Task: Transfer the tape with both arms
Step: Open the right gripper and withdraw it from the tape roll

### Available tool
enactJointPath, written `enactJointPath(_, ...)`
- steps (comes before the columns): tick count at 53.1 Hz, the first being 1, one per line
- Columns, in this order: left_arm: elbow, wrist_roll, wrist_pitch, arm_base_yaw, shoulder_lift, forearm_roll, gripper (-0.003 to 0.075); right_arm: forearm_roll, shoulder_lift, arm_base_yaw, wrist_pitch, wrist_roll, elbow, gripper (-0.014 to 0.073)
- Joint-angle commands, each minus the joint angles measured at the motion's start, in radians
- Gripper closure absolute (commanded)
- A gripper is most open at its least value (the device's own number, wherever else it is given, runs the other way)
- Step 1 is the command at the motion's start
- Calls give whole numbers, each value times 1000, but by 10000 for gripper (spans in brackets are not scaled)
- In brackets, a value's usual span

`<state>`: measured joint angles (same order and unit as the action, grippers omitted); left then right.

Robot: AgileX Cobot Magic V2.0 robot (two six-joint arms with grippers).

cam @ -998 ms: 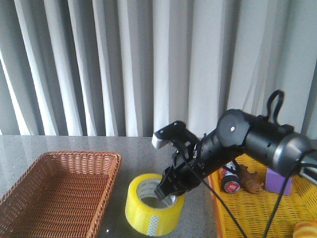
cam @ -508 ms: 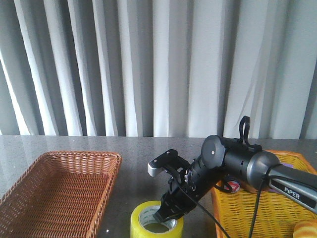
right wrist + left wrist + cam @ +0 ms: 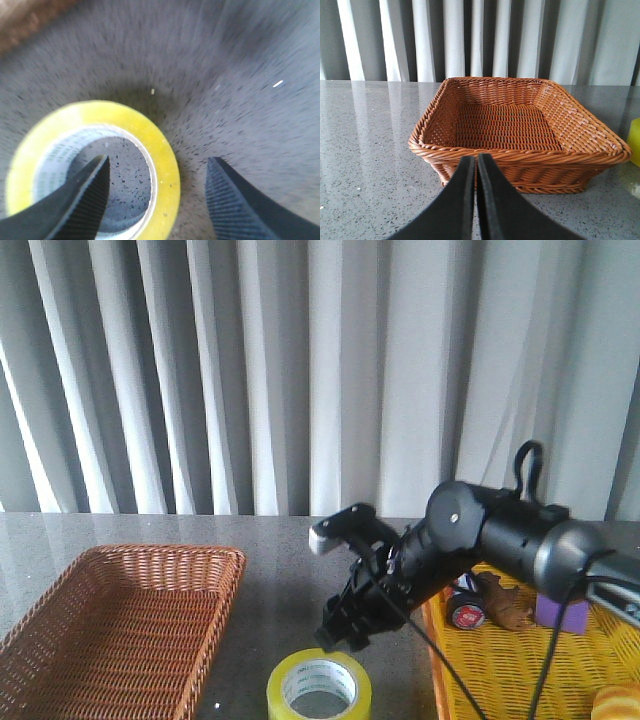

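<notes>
tape (image 3: 319,690) flat on grey table (image 3: 270,570), core axis vertical, hole up, at 7 o'clock just below right gripper (image 3: 338,630). fingers apart, straddling near wall in right wrist view, not touching. left gripper (image 3: 472,200) pressed together, facing wicker basket (image 3: 520,150), farther off.

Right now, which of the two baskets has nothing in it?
The brown wicker basket on the left shows only its bare woven floor. The yellow basket on the right holds a small can, a purple block and other items.
</notes>
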<state>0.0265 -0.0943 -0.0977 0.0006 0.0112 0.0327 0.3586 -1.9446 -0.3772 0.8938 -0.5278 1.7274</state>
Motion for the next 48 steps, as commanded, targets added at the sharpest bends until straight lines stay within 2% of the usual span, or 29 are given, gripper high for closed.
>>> enactJointPath(1, -30, -10, 76, 0, 7, -1, 727, 18, 180, 20, -36, 16, 32, 179)
enactJointPath(7, -30, -9, 76, 0, 7, 1, 727, 19, 334, 38, -14, 26, 32, 231)
enactJointPath(11, -30, 0, 76, 0, 7, 9, 727, 7, 444, 41, -2, 25, 29, 305)
enactJointPath(17, -30, 0, 76, 0, 7, 9, 727, -12, 613, 41, -13, 25, -32, 454)
enactJointPath(23, -30, 0, 76, 0, 7, 9, 727, -10, 810, 41, -90, 28, -199, 611)
enactJointPath(32, -30, 0, 81, 0, 7, 9, 727, -61, 1101, 41, -238, 116, -543, 603)
enactJointPath(37, -30, 0, 81, 0, 7, 9, 727, -171, 1234, 41, -317, 184, -749, 602)
enactJointPath(41, -30, -1, 85, 0, 7, 9, 727, -257, 1352, 41, -373, 287, -905, 602)
enactJointPath(48, -30, -1, 88, 0, 7, 9, 727, -370, 1523, 41, -468, 428, -1118, 602)
